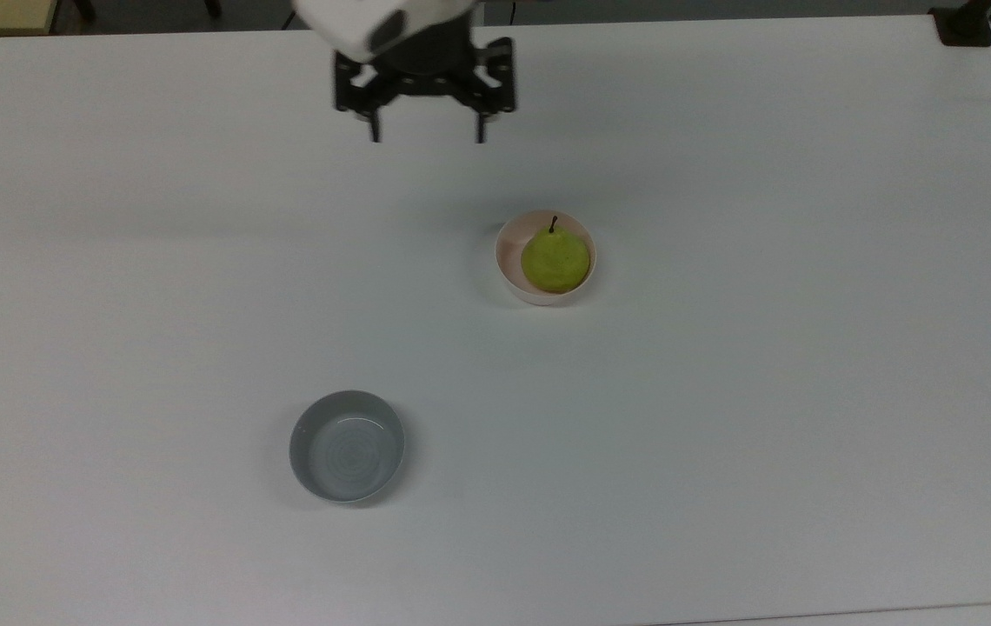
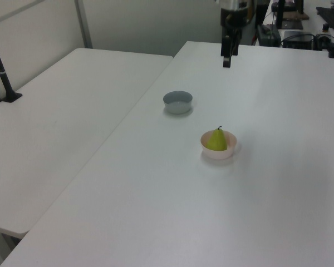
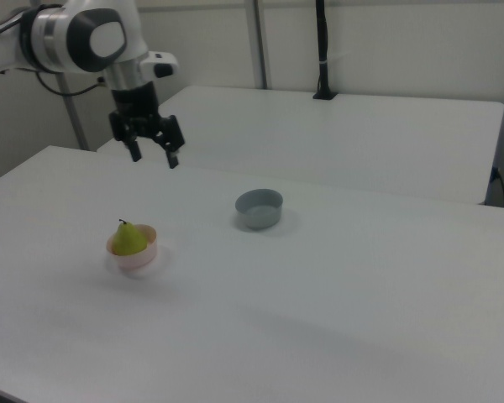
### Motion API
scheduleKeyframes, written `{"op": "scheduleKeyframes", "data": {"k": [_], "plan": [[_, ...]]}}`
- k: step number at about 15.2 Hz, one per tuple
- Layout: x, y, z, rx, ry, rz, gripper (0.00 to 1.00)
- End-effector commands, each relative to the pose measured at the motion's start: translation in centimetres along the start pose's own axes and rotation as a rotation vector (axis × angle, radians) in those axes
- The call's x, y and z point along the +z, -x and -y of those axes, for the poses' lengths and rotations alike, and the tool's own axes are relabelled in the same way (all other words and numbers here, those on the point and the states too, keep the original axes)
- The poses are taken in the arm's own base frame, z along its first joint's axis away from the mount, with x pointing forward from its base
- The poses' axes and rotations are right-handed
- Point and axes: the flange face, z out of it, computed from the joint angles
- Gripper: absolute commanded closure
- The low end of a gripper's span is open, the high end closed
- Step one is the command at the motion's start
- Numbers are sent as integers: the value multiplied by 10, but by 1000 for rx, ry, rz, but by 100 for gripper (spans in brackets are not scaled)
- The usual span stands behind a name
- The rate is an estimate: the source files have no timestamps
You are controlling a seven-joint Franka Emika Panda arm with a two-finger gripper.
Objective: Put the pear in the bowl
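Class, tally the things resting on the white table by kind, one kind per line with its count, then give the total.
Bowls: 2, a pink bowl and a grey bowl
Pears: 1, the pear sitting in the pink bowl
Total: 3

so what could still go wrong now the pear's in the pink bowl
1. The pear stands upright and nearly fills the small pink bowl, so a knock could tip it out.
2. The gripper hangs above the table with jaws open; a low pass back could clip the stem or the bowl's rim.
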Motion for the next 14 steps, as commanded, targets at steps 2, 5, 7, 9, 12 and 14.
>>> {"op": "scheduleKeyframes", "data": {"k": [2, 5, 7, 9, 12, 14], "plan": [[-12, 13, -83, 61, -9, -1, 0], [-11, 17, -115, 116, -9, -2, 0], [-14, 19, -123, 136, -9, -4, 0], [-14, 19, -124, 140, -10, -4, 0], [-12, 19, -128, 146, -10, -2, 0], [-13, 19, -128, 147, -10, -4, 0]]}}
